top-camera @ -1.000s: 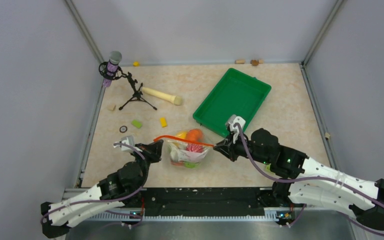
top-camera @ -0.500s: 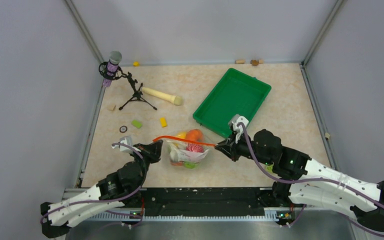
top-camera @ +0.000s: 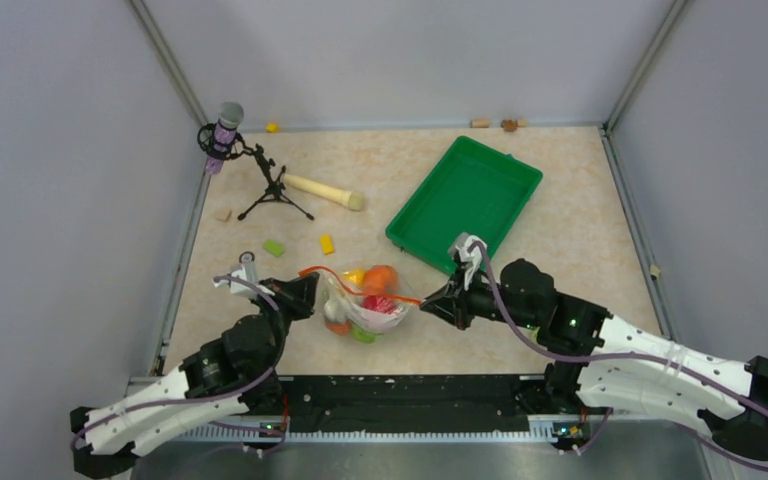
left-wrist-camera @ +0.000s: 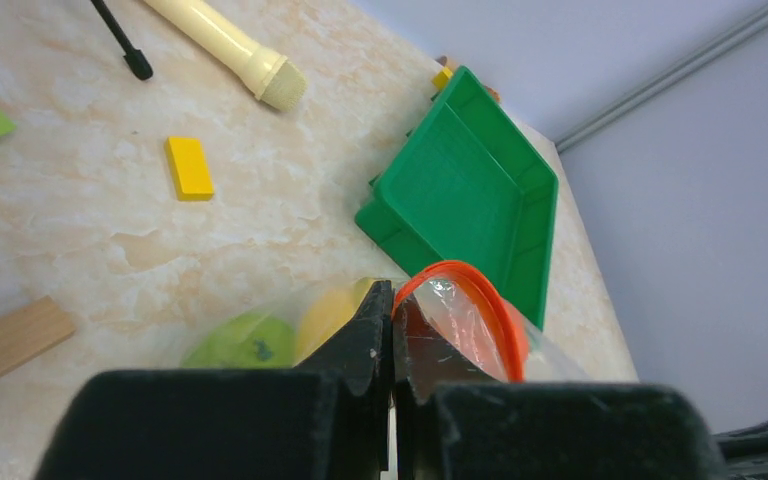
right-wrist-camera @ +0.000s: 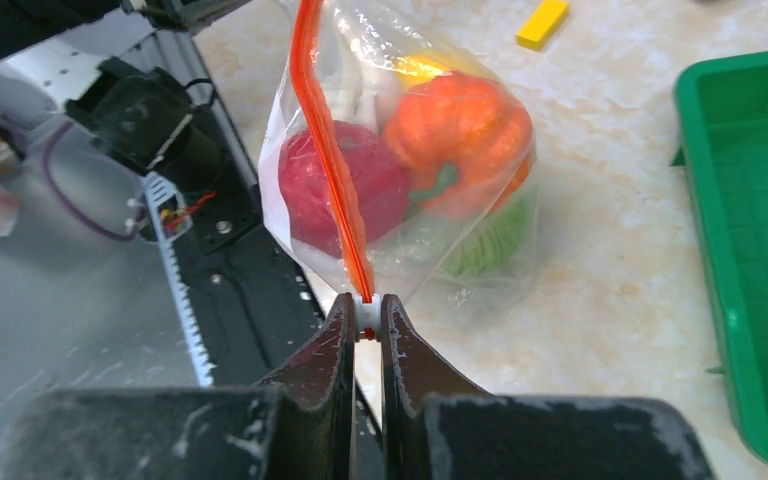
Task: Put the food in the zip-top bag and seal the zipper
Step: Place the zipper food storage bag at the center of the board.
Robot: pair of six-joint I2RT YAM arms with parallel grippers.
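The clear zip-top bag (top-camera: 368,312) hangs between my two grippers, a little off the table, with the food inside. In the right wrist view I see a red apple (right-wrist-camera: 345,185), an orange pumpkin (right-wrist-camera: 460,125) and something green (right-wrist-camera: 485,245) in it. The left wrist view shows a green apple (left-wrist-camera: 245,340) and a yellow lemon (left-wrist-camera: 325,315). The orange-red zipper (top-camera: 360,283) runs along the top. My left gripper (top-camera: 305,287) is shut on the bag's left end (left-wrist-camera: 392,300), where the zipper (left-wrist-camera: 485,300) bows up. My right gripper (top-camera: 430,303) is shut on the white slider (right-wrist-camera: 365,312) at the zipper's right end (right-wrist-camera: 325,150).
A green tray (top-camera: 465,200) lies behind my right gripper. A beige toy microphone (top-camera: 322,190) and a microphone tripod (top-camera: 265,185) stand at the back left. Small yellow (top-camera: 326,243) and green (top-camera: 274,247) blocks lie behind the bag. The table's front edge is close below.
The bag has shifted a little left. The zipper, straight before, now sags and bows near my left gripper. Both grips have held.
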